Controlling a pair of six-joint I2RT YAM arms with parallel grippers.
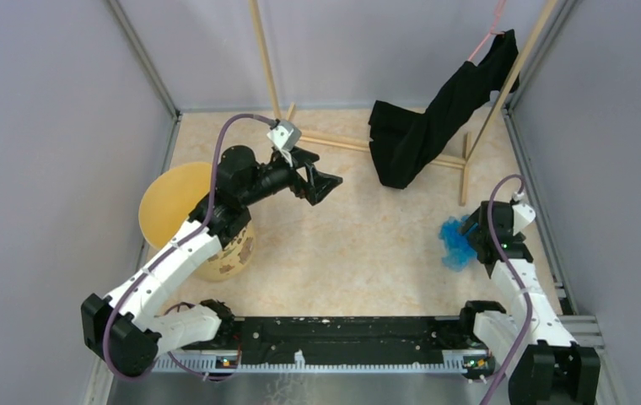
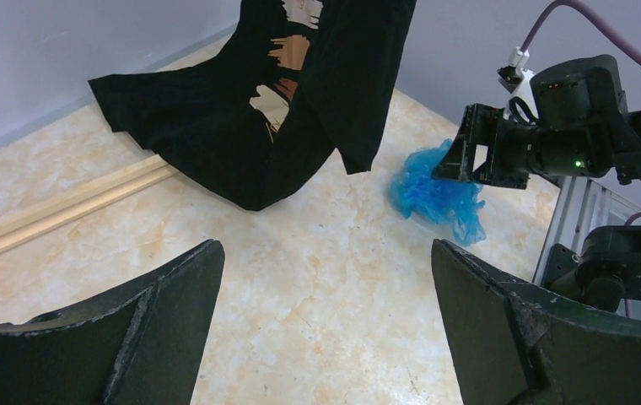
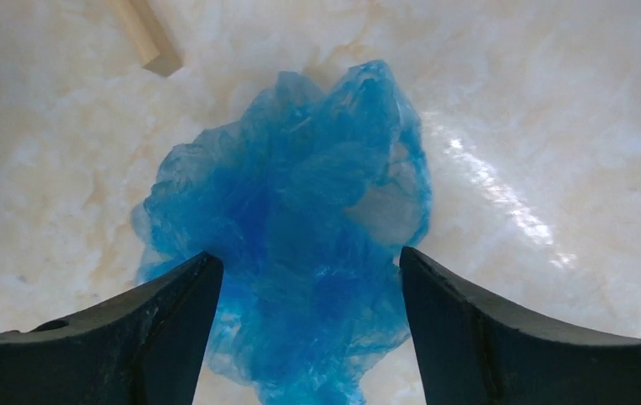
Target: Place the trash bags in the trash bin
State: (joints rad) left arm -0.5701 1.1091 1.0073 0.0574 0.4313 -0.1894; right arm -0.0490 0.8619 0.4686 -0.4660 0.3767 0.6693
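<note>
Right claw [image 3: 310, 263] gapes wide over the wrinkly translucent light-blue plastic bag [image 3: 300, 194], holding nothing. You should sink lower and pinch its bunched middle, not an edge.

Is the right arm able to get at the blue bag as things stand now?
Probably yes. The right tool hangs open just over the blue bag, straddling it, and nothing lies between them.

Robot lab test cell, probably. Grey panel walls [image 1: 47, 126] in aluminium framing [image 1: 144, 59] box in a marble-look tabletop [image 1: 368, 245]. Left arm [image 1: 165, 270] and right arm [image 1: 519, 287] are bolted to a black rail [image 1: 342, 333] at 6 o'clock. Staged props: a wooden rack [image 1: 266, 59] with a black garment [image 1: 435, 118] at 1 o'clock, and a tub [image 1: 169, 202] at 9 o'clock.
</note>
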